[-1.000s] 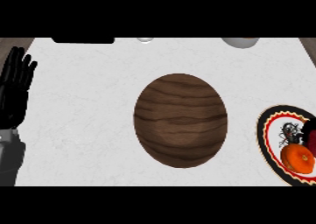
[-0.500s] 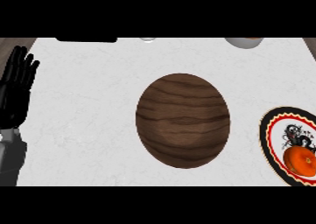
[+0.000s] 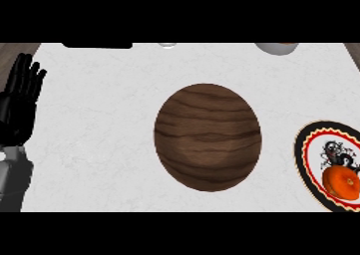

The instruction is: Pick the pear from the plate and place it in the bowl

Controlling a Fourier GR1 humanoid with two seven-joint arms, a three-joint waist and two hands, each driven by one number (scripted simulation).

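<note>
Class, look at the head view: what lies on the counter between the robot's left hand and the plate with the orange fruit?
In the head view, the brown wooden bowl lies between the left hand and the plate; white counter is either side.

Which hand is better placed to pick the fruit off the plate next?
Probably the right, though it is out of view. The plate with the orange fruit sits at the counter's right edge. The left hand rests open at the far left, with the wooden bowl lying between.
</note>
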